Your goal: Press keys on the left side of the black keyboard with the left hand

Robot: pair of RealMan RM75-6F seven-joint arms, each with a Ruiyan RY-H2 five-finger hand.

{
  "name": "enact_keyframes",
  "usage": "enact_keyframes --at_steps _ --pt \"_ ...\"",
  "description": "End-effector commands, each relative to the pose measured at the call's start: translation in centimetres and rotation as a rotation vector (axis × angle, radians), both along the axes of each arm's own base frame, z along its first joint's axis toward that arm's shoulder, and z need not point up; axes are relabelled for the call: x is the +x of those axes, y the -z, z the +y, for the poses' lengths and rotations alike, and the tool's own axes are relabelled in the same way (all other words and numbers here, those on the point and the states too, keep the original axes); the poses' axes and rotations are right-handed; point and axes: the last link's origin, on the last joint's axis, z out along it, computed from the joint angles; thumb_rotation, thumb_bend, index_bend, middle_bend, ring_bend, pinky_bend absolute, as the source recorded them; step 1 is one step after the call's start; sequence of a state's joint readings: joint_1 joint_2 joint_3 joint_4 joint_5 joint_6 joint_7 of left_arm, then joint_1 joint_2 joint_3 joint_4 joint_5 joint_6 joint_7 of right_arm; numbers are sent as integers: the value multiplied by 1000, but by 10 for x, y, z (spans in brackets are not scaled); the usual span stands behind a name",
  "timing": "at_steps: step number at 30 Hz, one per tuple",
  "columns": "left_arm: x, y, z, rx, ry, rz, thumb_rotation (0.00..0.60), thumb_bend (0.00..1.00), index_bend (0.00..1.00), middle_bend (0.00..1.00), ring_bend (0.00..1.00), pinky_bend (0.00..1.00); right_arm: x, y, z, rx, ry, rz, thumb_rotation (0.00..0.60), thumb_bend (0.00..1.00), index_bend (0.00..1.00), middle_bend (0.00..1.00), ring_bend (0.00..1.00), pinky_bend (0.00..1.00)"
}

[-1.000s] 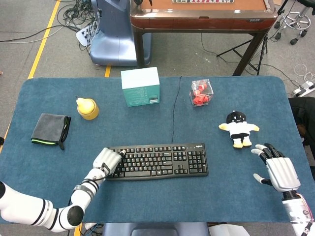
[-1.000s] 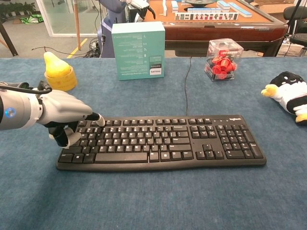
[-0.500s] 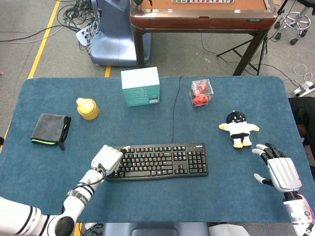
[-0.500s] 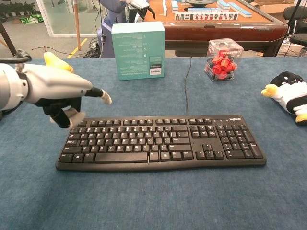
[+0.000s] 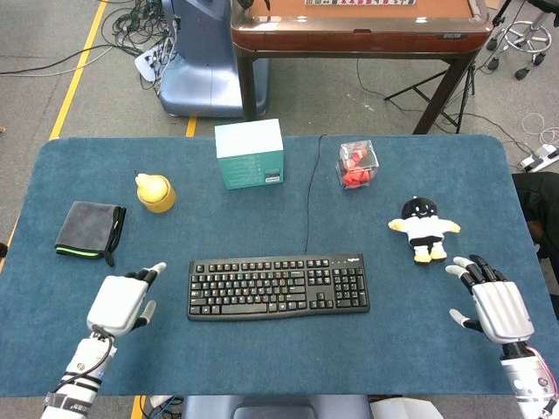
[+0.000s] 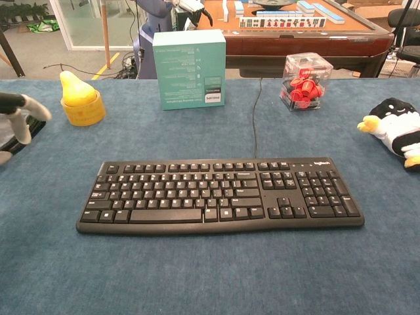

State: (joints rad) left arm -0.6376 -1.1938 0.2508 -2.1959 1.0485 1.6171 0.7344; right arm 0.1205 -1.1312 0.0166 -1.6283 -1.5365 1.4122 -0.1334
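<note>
The flat black plastic keyboard (image 5: 278,286) lies mid-table. The white left hand (image 5: 120,301) hovers beside its left end, fingers apart, empty; the white right hand (image 5: 498,305) is spread, well apart. A careless reach could nudge the keyboard sideways

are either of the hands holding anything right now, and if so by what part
Nothing is held. The left hand hangs beside the black keyboard, clear of its left end, fingers apart. The right hand is spread open over bare table.
</note>
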Motion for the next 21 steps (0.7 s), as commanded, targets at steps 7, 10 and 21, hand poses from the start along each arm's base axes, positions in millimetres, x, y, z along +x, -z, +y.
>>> enact_keyframes --at_steps 7,10,21 --pt "-54 -22 -33 165 -91 -57 600 378 246 228 279 521 1 8 -1 18 2 21 600 101 299 231 129 371" --pt "-63 -22 -40 170 -110 -68 600 377 249 227 272 500 0 10 -2 21 8 23 600 100 299 231 129 371" --pt "-76 -14 -38 137 -116 -43 600 377 256 224 270 496 -3 8 -6 21 22 19 600 101 299 231 130 371"
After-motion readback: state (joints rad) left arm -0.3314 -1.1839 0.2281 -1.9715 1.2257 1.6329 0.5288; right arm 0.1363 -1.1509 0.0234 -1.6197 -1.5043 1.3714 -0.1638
